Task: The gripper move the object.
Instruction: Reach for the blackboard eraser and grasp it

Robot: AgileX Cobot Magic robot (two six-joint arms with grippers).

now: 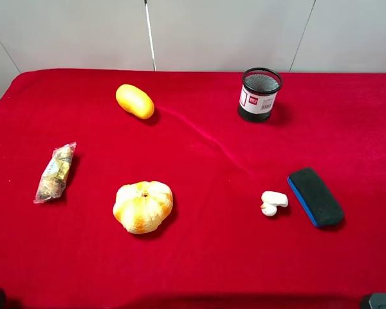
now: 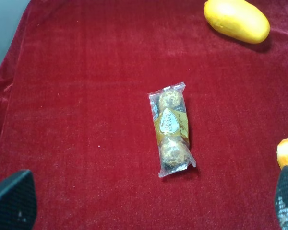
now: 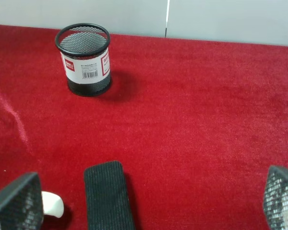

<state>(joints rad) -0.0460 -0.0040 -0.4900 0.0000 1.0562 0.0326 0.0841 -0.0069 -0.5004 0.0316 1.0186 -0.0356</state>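
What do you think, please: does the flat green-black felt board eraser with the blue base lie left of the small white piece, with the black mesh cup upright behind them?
Not quite: the exterior high view shows the flat green-black felt board eraser lying right of the small white piece, not left. The black mesh cup does stand upright behind them.

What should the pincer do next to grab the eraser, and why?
Probably the right pincer should shift sideways over the eraser and then lower. It is open, and the eraser lies untouched, off-centre in its opening.
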